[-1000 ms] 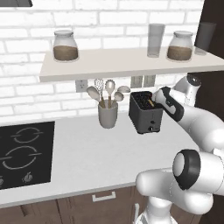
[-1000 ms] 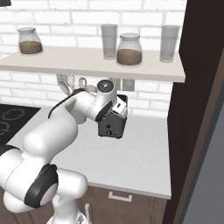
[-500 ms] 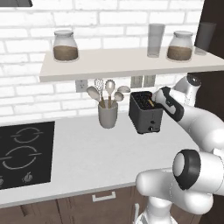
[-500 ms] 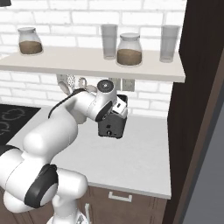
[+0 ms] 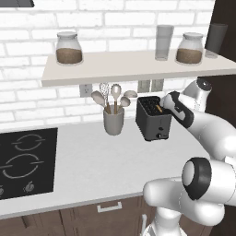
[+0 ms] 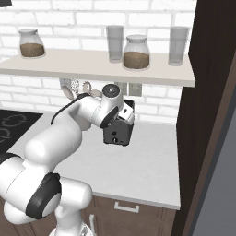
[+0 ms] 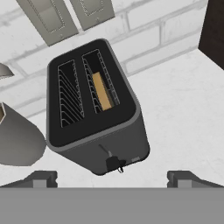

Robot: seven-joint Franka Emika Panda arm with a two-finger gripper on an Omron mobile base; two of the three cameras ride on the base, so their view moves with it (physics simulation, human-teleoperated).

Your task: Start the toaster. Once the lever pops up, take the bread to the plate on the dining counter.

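Counter: I see a grey-white top running along the white brick wall; its left end, with the black cooktop, is cut off by the frame edge.
Shelf: it carries two jars and two glasses; the rightmost glass is partly against the dark cabinet in the left base view.
Toaster: I read it as a dark boxy body with two slots, standing on the counter near the wall, just beside the grey utensil cup. In the right base view my arm hides most of its top.
Gripper: I see the jaws spread wide and holding nothing, poised above the toaster's front end; the two tips show low in the hand view.
Bread: a tan slice sunk in the slot farther from the utensil cup; I see its upper edge alone.
Lever: a small dark knob on the toaster's end face; I cannot tell its position.
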